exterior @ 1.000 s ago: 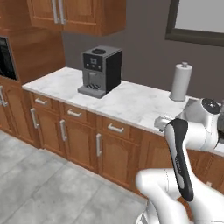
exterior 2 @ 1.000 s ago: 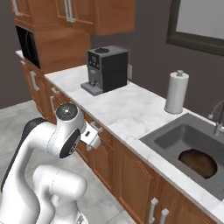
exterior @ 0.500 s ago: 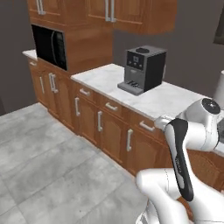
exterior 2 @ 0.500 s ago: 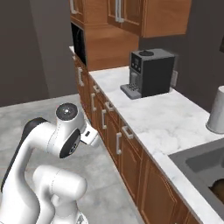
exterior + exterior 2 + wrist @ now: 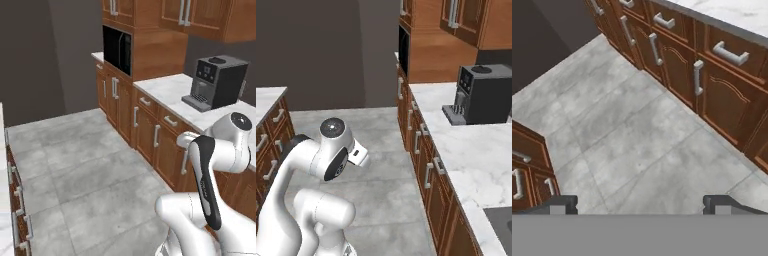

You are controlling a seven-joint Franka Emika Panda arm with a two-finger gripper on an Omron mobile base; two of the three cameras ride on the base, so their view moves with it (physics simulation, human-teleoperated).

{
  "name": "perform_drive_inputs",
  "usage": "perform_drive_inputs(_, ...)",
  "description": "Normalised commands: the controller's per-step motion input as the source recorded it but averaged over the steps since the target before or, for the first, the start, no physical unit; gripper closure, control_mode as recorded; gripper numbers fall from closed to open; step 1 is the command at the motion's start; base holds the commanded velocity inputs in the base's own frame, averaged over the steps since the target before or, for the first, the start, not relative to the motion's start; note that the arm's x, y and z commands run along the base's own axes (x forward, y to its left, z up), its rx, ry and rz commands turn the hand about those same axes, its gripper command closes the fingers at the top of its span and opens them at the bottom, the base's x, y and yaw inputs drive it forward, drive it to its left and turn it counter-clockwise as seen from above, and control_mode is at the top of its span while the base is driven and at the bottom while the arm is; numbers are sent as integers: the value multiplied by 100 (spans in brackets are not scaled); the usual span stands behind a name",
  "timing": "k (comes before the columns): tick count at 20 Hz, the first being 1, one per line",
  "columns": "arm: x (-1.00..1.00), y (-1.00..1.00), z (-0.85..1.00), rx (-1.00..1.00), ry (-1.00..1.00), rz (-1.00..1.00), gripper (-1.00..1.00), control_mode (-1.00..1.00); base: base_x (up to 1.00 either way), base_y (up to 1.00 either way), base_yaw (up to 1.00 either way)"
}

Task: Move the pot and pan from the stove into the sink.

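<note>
- Two dark fingertips [image 5: 562,204] of the gripper [image 5: 640,205] stand wide apart, holding nothing, above grey floor tiles [image 5: 637,145].
- Wooden cabinets [image 5: 712,85] with silver handles run along the floor's edge.
- A black coffee machine [image 5: 216,81] sits on the white marble counter [image 5: 172,90].
- A black microwave [image 5: 117,49] is built into the cabinets beyond.
- A dark corner of the sink [image 5: 501,226] shows at the counter's near end.

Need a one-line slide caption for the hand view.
Open gripper looks down at grey tiled floor beside wooden cabinets.
</note>
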Motion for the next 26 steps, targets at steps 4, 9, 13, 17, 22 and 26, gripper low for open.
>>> perform_drive_inputs(4, 0, 0, 0, 0, 0, 0, -100, 100, -1, 0, 50)
perform_drive_inputs(9, 0, 0, 0, 0, 0, 0, -100, 100, -1, 0, 50)
perform_drive_inputs(13, 0, 0, 0, 0, 0, 0, -100, 100, -1, 0, 50)
perform_drive_inputs(17, 0, 0, 0, 0, 0, 0, -100, 100, -1, 0, 50)
perform_drive_inputs(22, 0, 0, 0, 0, 0, 0, -100, 100, -1, 0, 50)
perform_drive_inputs(26, 0, 0, 0, 0, 0, 0, -100, 100, -1, 0, 50)
